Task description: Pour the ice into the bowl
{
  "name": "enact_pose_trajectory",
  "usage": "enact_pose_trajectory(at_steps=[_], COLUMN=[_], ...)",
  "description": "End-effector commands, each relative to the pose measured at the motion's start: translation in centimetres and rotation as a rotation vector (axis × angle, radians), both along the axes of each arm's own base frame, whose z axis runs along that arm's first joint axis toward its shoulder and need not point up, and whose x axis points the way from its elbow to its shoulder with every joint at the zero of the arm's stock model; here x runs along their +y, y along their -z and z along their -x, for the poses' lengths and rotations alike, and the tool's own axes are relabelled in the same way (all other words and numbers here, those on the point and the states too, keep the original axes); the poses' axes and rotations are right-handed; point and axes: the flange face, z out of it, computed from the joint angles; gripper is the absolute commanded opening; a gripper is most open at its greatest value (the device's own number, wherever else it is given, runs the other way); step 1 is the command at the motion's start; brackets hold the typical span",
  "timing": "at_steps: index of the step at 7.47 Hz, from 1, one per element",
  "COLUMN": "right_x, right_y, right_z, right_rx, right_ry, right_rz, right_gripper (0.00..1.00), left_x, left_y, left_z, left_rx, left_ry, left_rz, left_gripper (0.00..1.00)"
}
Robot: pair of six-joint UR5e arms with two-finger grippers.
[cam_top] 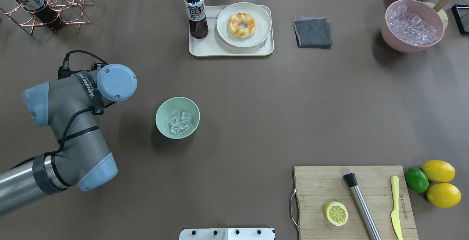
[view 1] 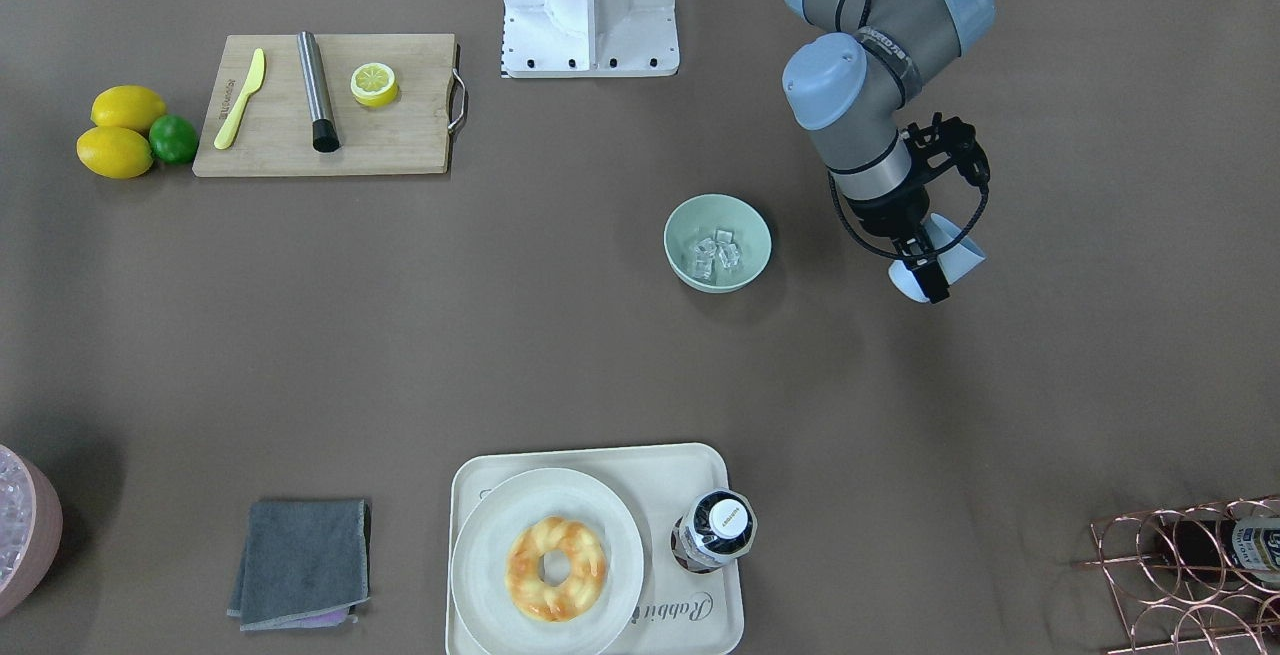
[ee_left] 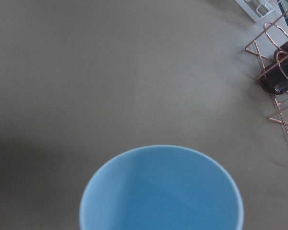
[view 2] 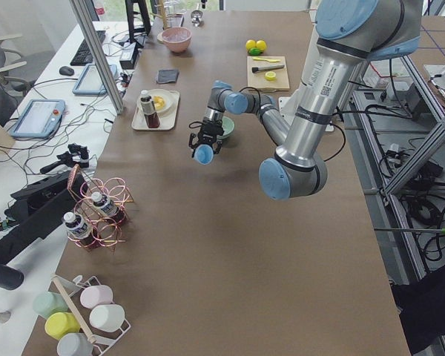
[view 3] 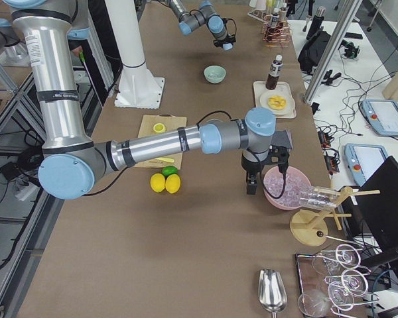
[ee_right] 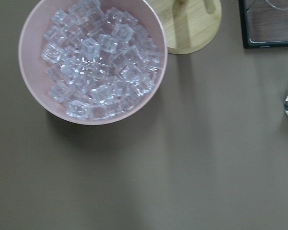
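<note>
Found ice [view 1: 718,252] lying in bowl [view 1: 748,220], mid-table [view 1: 500,335]. Saw left jaws clamped on empty blue cup [view 1: 962,255], just beside bowl. Right jaws open and empty. Judging pour done: still to set cup down upright, clear of bowl.

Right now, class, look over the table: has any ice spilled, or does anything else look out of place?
Nothing stands out. The ice lies inside the bowl, with no cubes on the table around it. The left gripper holds the cup tilted beside the bowl, and it looks empty.
</note>
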Motion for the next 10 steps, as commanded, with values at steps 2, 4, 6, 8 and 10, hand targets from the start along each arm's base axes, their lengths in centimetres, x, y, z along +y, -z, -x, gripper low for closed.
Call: enact_pose_trajectory(at_steps=[2,4,6,8,10], right_x=[-2.9,-3.5,-1.4,1.0,3.8], right_y=[8.6,12.9,18.2,24.6,31.4], right_z=[11.5,17.4,24.8,33.9,42.7], right_rx=[0.017,0.011,0.040,0.055,0.022], right_ry=[-0.060,-0.069,-0.082,-0.114,-0.132], right_rz=[0.034,0.030,0.014,-0.011,-0.011], right_gripper=[0.99,0.99,0.99,0.99,0.99], left_x=[-1.4,-0.1,0.0,-1.0,-1.7], left_y=[-12.5,-19.5,-26.0,-28.7,-31.6], left_z=[5.2,9.2,11.0,12.8,14.1], left_rx=[-0.274,-0.396,-0.492,-0.544,-0.554], left_ry=[-0.196,-0.344,-0.407,-0.419,-0.415], left_rz=[0.154,0.247,0.351,0.381,0.401], left_gripper=[0.47,0.47,0.47,0.47,0.47])
